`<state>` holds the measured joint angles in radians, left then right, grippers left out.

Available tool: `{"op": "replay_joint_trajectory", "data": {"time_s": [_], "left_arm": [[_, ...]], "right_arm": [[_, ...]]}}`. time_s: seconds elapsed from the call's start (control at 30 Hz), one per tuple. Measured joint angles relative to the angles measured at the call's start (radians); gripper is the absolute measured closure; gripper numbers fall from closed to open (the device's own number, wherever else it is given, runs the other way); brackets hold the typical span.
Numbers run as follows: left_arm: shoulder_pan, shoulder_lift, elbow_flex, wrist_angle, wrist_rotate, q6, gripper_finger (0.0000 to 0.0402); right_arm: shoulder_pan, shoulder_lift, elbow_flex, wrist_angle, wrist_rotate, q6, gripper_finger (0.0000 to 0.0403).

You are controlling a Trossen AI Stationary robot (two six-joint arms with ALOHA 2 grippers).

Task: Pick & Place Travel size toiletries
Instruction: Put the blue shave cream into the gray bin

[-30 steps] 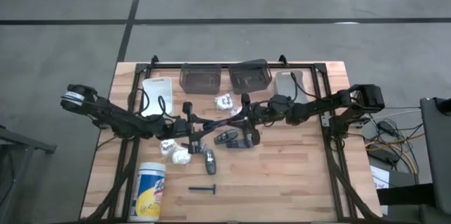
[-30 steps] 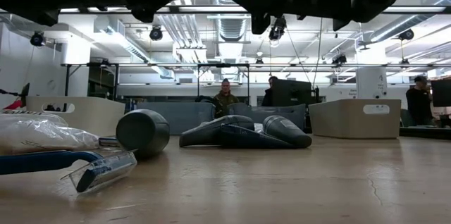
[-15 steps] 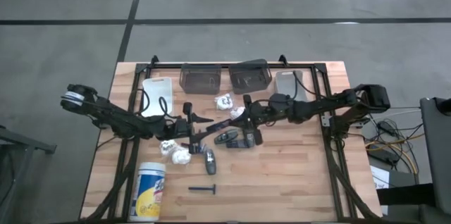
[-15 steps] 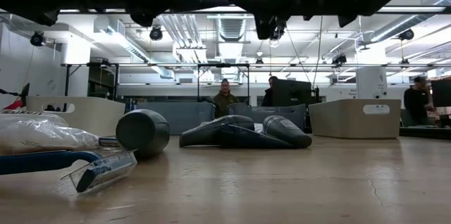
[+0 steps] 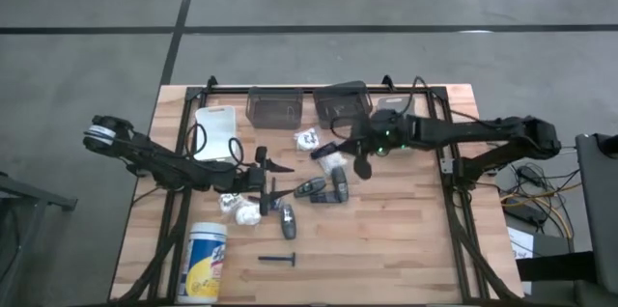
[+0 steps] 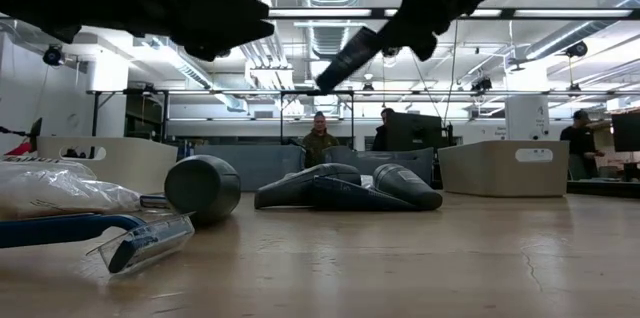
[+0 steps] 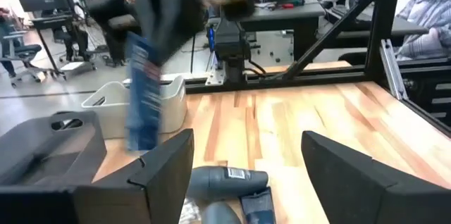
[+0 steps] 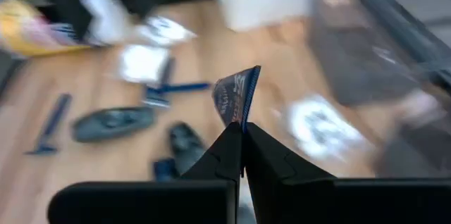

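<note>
The right hand (image 5: 340, 145) is pinching a flat blue packet (image 8: 236, 96) in the air near the bins (image 5: 273, 107) at the counter's far edge. The left hand (image 5: 268, 180) is hanging open and empty over the counter's middle. Most toiletries (image 5: 323, 189) are still lying loose there, so the job looks barely begun.

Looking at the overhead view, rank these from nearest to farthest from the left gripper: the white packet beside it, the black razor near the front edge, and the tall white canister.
From the left gripper, high view:
1. White packet, just toward the front edge, on the gripper's left side.
2. Black razor, farther front, lying alone.
3. Tall white canister, at the front left corner; roughly as far as the razor, so this order is not certain.
</note>
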<state>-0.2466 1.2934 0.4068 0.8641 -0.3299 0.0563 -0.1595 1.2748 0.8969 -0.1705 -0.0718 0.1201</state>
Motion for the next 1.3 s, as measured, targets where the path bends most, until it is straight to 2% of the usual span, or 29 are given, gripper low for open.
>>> {"op": "replay_joint_trajectory", "data": {"time_s": [0.2, 0.3, 0.4, 0.47, 0.6, 0.67, 0.83, 1.03, 1.3], "left_arm": [[0.000, 0.000, -0.001, -0.038, 0.000, -0.008, 0.0134], [0.000, 0.000, -0.001, -0.044, 0.000, -0.011, 0.0134], [-0.006, 0.000, -0.001, -0.086, 0.011, -0.058, 0.0135], [-0.006, 0.000, -0.003, -0.110, 0.078, -0.031, 0.0135], [0.007, -0.001, -0.020, -0.071, 0.330, 0.026, 0.0135], [0.014, -0.005, -0.048, -0.032, 0.373, 0.036, 0.0135], [0.023, -0.005, -0.129, 0.062, 0.311, 0.022, 0.0135], [0.022, -0.006, -0.195, 0.088, 0.307, 0.014, 0.0135], [0.018, -0.006, -0.241, 0.173, 0.309, 0.013, 0.0135]], "right_arm": [[-0.105, -0.049, 0.120, -0.355, 0.149, 0.000, 0.0393], [-0.163, -0.053, 0.173, -0.460, 0.202, -0.014, 0.0393], [-0.230, -0.046, 0.217, -0.510, 0.213, -0.031, 0.0391], [-0.269, -0.038, 0.239, -0.532, 0.213, -0.045, 0.0392], [-0.342, -0.034, 0.252, -0.559, 0.201, -0.076, 0.0393], [-0.378, -0.036, 0.252, -0.569, 0.199, -0.088, 0.0391], [-0.476, -0.045, 0.232, -0.646, 0.196, -0.094, 0.0393], [-0.584, -0.042, 0.184, -0.691, 0.195, -0.071, 0.0391], [-0.623, -0.042, 0.174, -0.732, 0.196, -0.075, 0.0391]]}}
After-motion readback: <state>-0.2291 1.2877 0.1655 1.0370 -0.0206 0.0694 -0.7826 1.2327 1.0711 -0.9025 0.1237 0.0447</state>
